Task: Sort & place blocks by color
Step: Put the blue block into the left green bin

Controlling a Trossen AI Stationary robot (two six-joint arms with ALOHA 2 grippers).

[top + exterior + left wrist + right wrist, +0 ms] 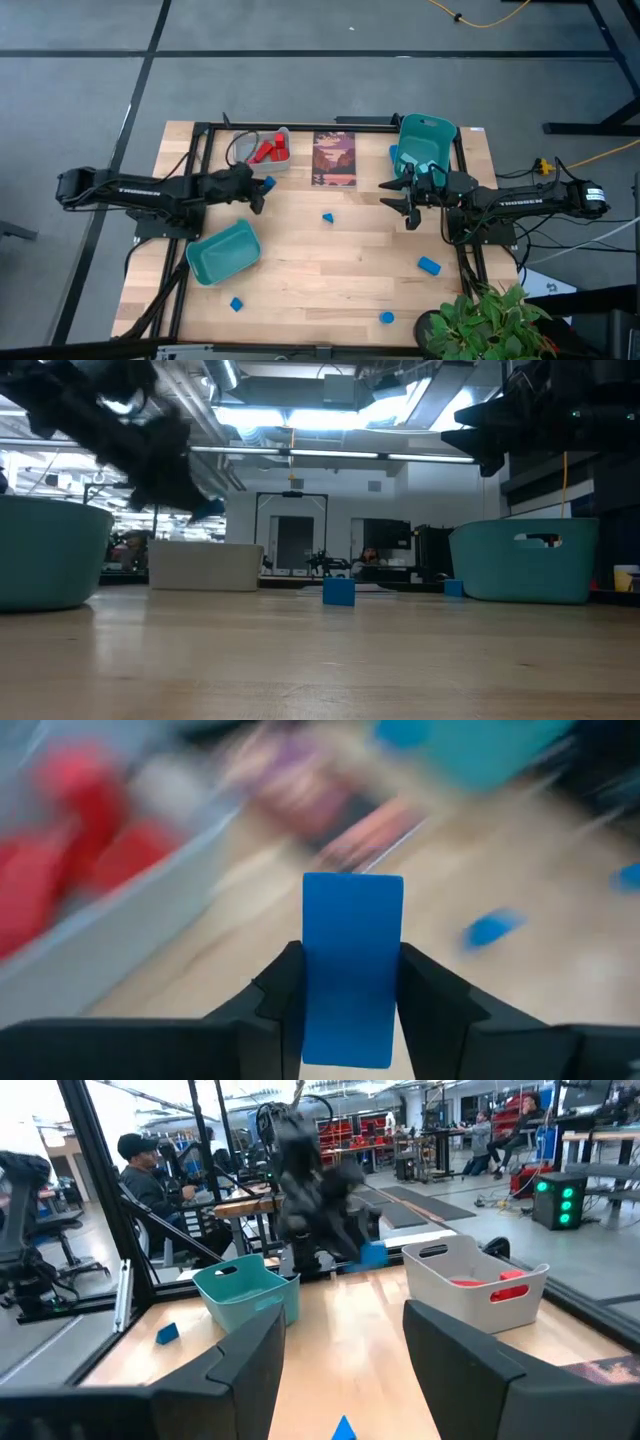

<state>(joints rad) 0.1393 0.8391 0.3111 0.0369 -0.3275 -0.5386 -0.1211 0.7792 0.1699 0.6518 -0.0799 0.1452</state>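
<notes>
Left wrist view is heavily blurred behind the jaws; only red smears in a pale bin and some blue spots read. Sharp part: left gripper (350, 995) jaws clamped on an upright blue block (352, 965). In the high view that gripper (262, 190) hangs just beside the grey bin (283, 160), and the held block is a small blue speck at its tip. Low view cuts both arms off at the top edge, dark and hard to read.

Right gripper (408, 198) hovers in front of the right teal bin (428, 135), jaws spread wide, nothing between them; right wrist view shows the two fingers (250, 1360) apart over bare tabletop (330, 260).

Picture card (334, 158) lies between the grey bin and the right teal bin. Potted plant (480, 320) covers the tabletop's near right corner.

Grey bin holds red blocks (268, 150). Left teal bin (224, 252) stands near the left arm; its contents can't be made out. A blue piece shows at the right teal bin's left rim, inside or outside unclear. Loose blue blocks: one mid-tabletop (327, 216), one right (429, 265), two near the front edge (236, 303) (386, 317).

People sit in the room beyond, in the right wrist view.
</notes>
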